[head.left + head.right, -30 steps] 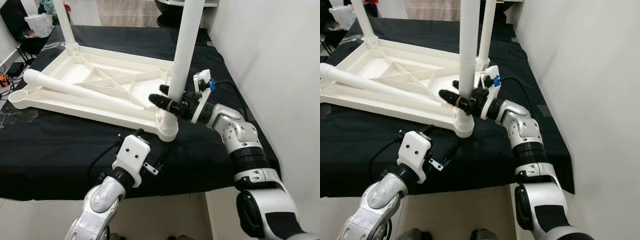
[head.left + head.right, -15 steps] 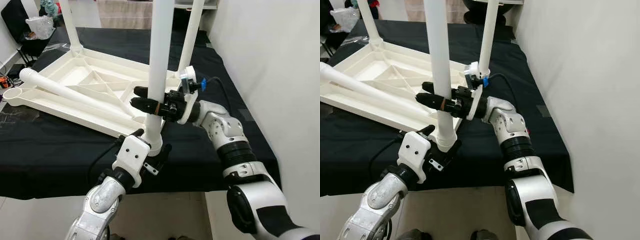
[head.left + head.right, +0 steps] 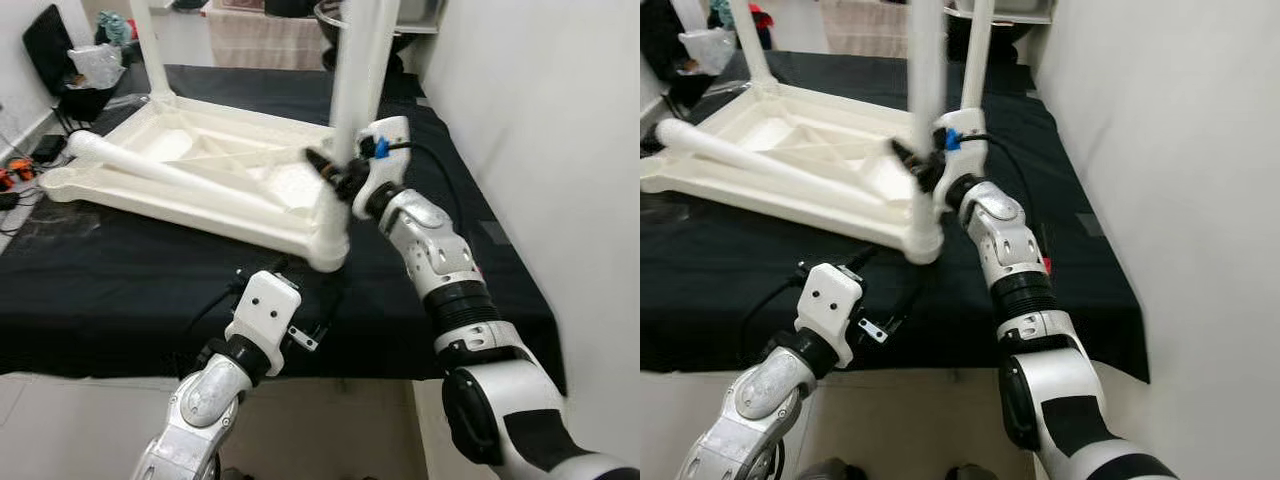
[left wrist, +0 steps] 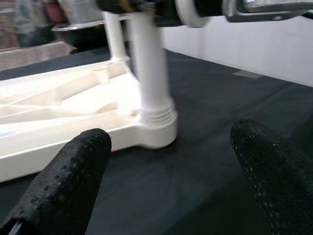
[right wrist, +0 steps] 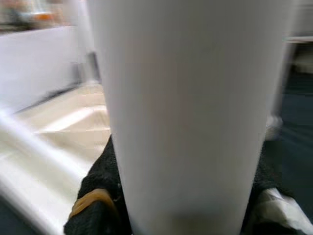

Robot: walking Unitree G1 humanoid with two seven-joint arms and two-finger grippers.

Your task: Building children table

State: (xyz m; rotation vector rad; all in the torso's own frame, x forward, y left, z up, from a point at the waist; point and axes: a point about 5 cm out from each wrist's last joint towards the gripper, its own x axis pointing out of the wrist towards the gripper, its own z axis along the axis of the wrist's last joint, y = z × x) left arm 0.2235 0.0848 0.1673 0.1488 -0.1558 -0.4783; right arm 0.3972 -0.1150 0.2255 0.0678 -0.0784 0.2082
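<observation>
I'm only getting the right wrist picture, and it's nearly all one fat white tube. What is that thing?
Observer: It is a table leg, standing upright in the near corner socket of an upside-down white tabletop. The right gripper is clamped around it.

Operator: Are any other legs in place?

Observer: Two more stand upright in the far corners, and one loose leg lies flat across the tabletop's underside.

Operator: What is the other arm doing?

Observer: The left gripper is low over the black cloth, fingers spread, pointing at the base of that same leg and holding nothing.
</observation>
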